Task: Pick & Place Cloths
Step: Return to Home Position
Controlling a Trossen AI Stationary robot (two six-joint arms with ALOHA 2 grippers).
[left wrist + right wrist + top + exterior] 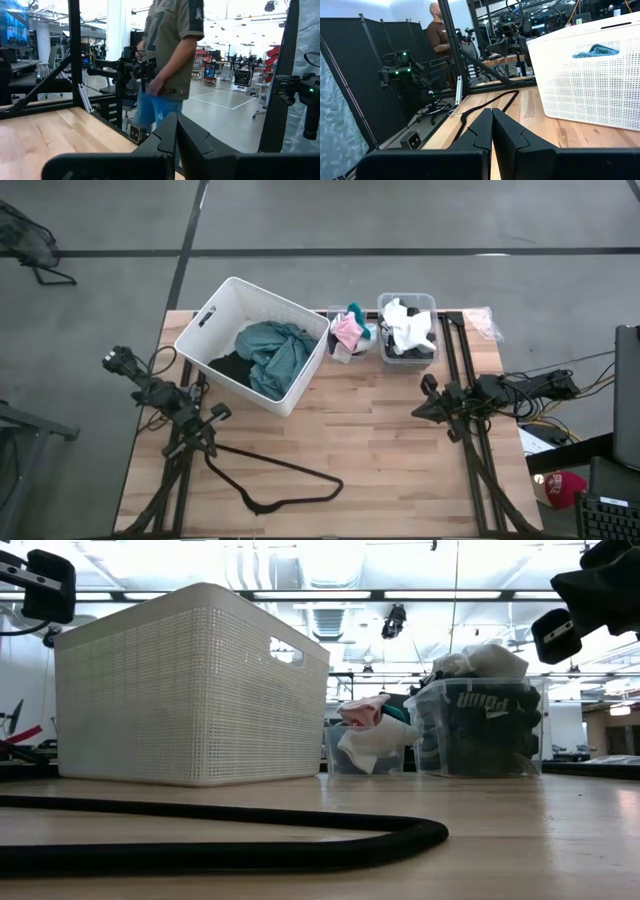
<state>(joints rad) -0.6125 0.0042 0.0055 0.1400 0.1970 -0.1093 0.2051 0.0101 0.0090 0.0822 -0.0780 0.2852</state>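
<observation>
Jaws on both arms are pressed together with nothing between them. In the left wrist view the left gripper (pixel 176 118) shows its two dark fingers meeting along one seam, and the right gripper (pixel 492 113) looks the same in its own view. Taking the middle of the table (pixel 370 450) in the high view as the clock's centre, the left gripper (pixel 217 413) hangs at 9 o'clock, over the left end of the black wire hanger (pixel 270 465). That hanger lies flat toward 7 o'clock. The right gripper (pixel 419 411) sits at 3 o'clock, pointing inward, well apart from any fabric.

All the cloths are in containers along the far edge. At 11 o'clock stands the white basket (pixel 215 315), turned at an angle. It holds the big teal-green cloth (pixel 275 352), with a black cloth (pixel 228 365) beside it. At 12 o'clock, just beside the basket, the small clear bin (pixel 340 762) holds a pink piece (pixel 347 330), a teal piece (pixel 356 313) and something white. At 1 o'clock the larger clear bin (pixel 407 301) is heaped with white cloths (pixel 410 328) over dark fabric (pixel 480 730).

Beyond the table, a person in a grey jersey (pixel 172 50) stands in the left wrist view, and a person in a dark shirt (pixel 439 31) in the right wrist view.
</observation>
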